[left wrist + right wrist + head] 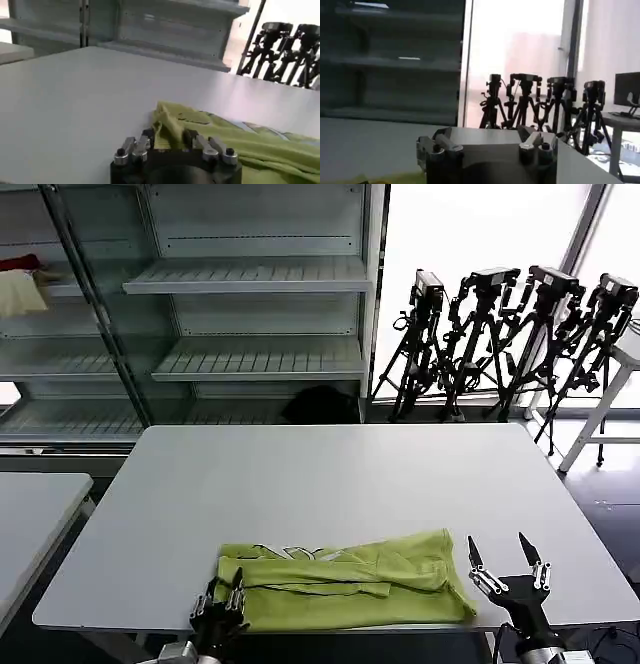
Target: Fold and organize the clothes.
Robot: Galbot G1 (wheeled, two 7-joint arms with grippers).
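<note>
We have the table [330,484] with the lime-green T-shirt [350,579] lying along its near edge, already folded into a long band, a sleeve laid over it and bits of white print showing at its far edge. Judging by that, we're partway: the band still needs folding across its length and tidying. Right gripper [508,570] sits just off the shirt's right end, jaws apart, holding nothing. Left gripper [227,589] is at the left end, jaws clamped on the shirt's corner.
</note>
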